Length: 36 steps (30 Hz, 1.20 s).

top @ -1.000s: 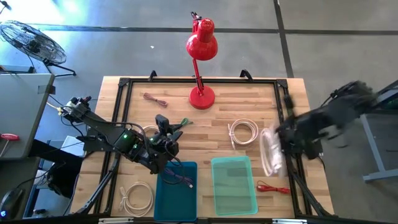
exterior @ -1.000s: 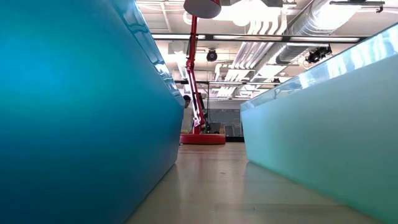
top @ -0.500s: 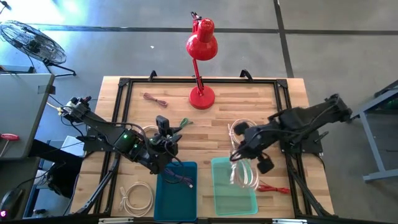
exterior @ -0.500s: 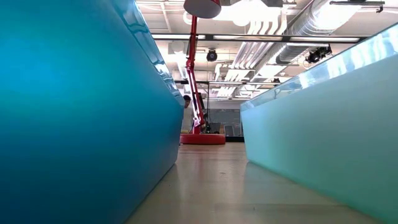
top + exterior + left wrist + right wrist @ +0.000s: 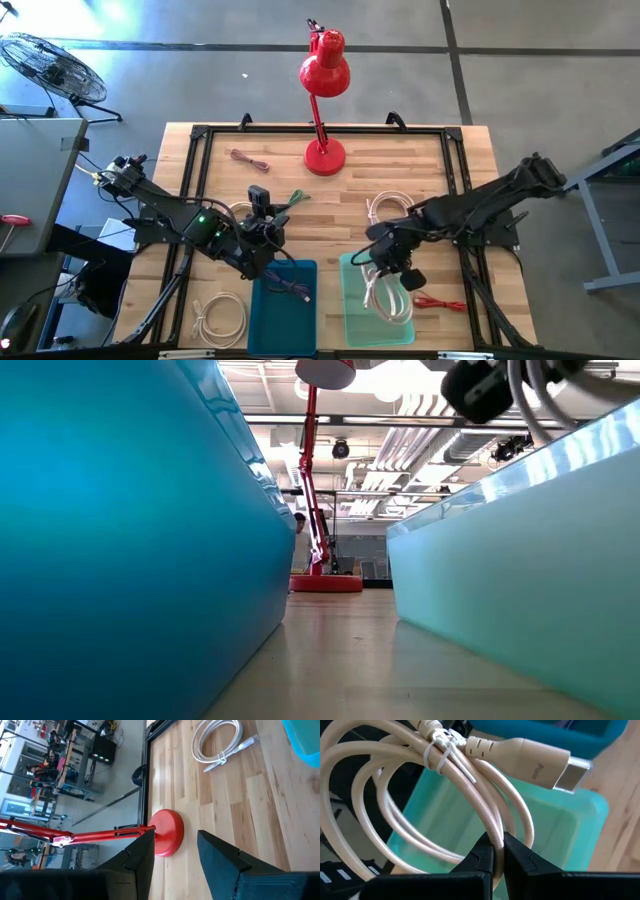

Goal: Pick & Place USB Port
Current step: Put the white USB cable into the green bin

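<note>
My right gripper point(image 5: 385, 258) point(image 5: 493, 851) hangs over the light green bin point(image 5: 352, 318) point(image 5: 520, 560), shut on a cream cable coil point(image 5: 385, 295) point(image 5: 420, 805). A white tie binds the coil, and its flat metal plug point(image 5: 555, 767) sticks out. In the low view, gripper and cable point(image 5: 530, 380) show above the bin's rim. My left gripper point(image 5: 275, 220) point(image 5: 175, 855) is open, holds nothing and waits by the far edge of the blue bin point(image 5: 258, 320). A thin dark cable point(image 5: 292, 287) lies in that bin. My right gripper pinches the coil's bundled strands point(image 5: 492, 832) between its two fingers, a short way from the tie. It comes from above, and the fingers lie across the strands. The coil hangs below the fingers over the green bin. Whether its lower end touches the bin floor, I cannot tell.
Another white coil point(image 5: 392, 210) point(image 5: 220, 740) lies on the table beyond the green bin, and one more point(image 5: 220, 315) near the left front corner. A red cable point(image 5: 440, 300) lies right of the green bin and a dark red one point(image 5: 250, 158) far left. The red lamp's base point(image 5: 325, 157) point(image 5: 167, 832) stands at the far middle.
My right gripper has carried the cream coil from the table's right side toward the left and the near edge. The coil, first hanging beside the green bin, now hangs over it. The left arm has kept still.
</note>
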Each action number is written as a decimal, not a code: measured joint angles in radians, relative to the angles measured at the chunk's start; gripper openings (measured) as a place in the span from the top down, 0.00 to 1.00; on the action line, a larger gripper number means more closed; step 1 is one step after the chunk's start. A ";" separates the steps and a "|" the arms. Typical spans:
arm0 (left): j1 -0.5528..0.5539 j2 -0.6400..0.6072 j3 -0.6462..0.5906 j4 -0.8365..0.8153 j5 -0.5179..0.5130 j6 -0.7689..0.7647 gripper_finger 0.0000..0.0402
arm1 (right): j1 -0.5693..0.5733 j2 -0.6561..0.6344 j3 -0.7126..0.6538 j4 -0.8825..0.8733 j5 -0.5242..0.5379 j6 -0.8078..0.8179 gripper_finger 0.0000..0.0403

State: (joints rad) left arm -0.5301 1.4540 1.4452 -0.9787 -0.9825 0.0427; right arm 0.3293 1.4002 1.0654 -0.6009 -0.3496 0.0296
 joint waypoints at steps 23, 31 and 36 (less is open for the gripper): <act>0.000 0.000 0.000 0.000 -0.007 -0.007 0.64 | -0.095 0.023 -0.183 0.085 0.000 0.197 0.93; 0.000 0.000 0.000 0.000 -0.002 -0.007 0.64 | -0.093 0.023 -0.183 0.098 -0.006 0.293 0.77; 0.000 0.000 0.000 -0.008 0.000 -0.007 0.64 | -0.073 0.023 -0.183 0.106 0.003 0.312 0.63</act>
State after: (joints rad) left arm -0.5301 1.4544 1.4452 -0.9862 -0.9829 0.0357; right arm 0.2559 1.4231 0.8825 -0.4944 -0.3464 0.3417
